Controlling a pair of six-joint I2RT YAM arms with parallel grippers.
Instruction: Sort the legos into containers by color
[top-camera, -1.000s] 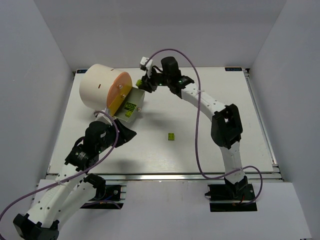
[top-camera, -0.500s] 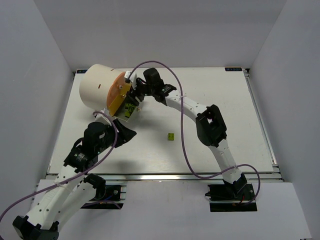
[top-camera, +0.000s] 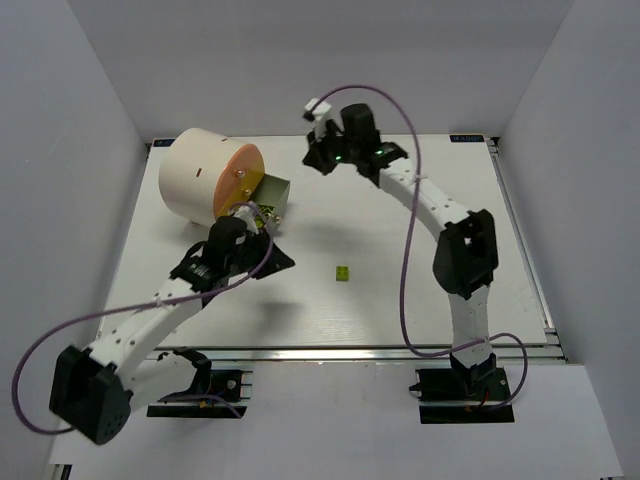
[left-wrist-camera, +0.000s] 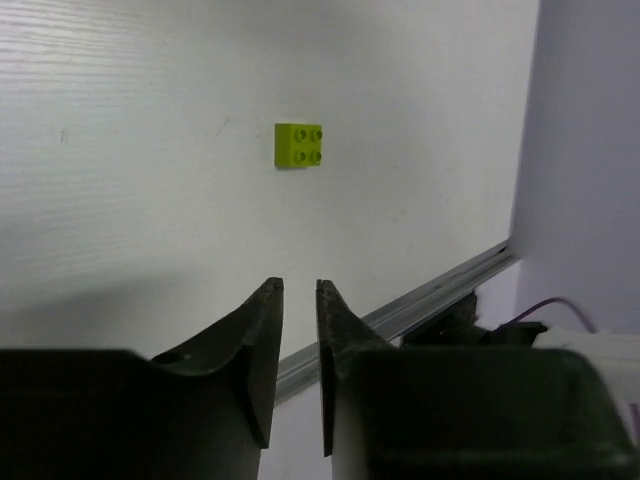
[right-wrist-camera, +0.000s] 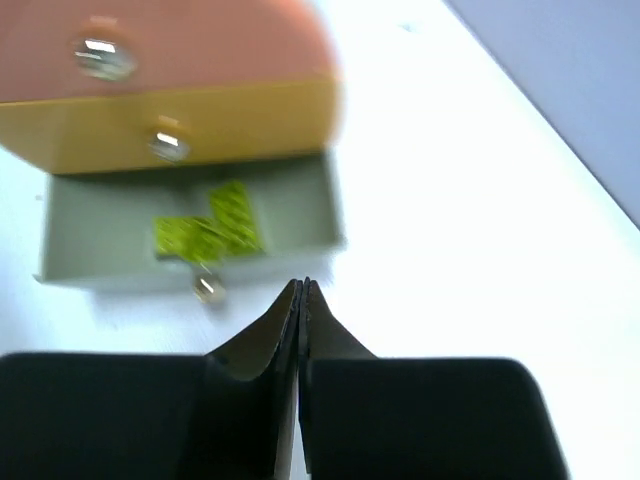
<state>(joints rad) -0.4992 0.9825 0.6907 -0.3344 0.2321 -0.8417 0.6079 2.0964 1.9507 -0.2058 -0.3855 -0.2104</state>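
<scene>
A yellow-green lego (top-camera: 343, 272) lies alone on the white table; it also shows in the left wrist view (left-wrist-camera: 299, 145). The cream drum (top-camera: 195, 175) with its orange face (top-camera: 240, 178) lies at the back left. One tray (top-camera: 272, 192) is pulled out, with yellow-green legos (right-wrist-camera: 205, 235) inside it. My left gripper (top-camera: 282, 262) sits below the tray and left of the loose lego, its jaws a narrow gap apart and empty (left-wrist-camera: 298, 285). My right gripper (top-camera: 314, 160) is raised to the right of the tray, shut and empty (right-wrist-camera: 302, 285).
The tray's small metal knob (right-wrist-camera: 207, 288) is well below and to the left of my right fingertips. A metal rail (left-wrist-camera: 440, 290) runs along the table's near edge. White walls enclose the table on three sides.
My right gripper has pulled back up and to the right, away from the open tray. My left arm has swung forward and its gripper now points toward the loose lego.
</scene>
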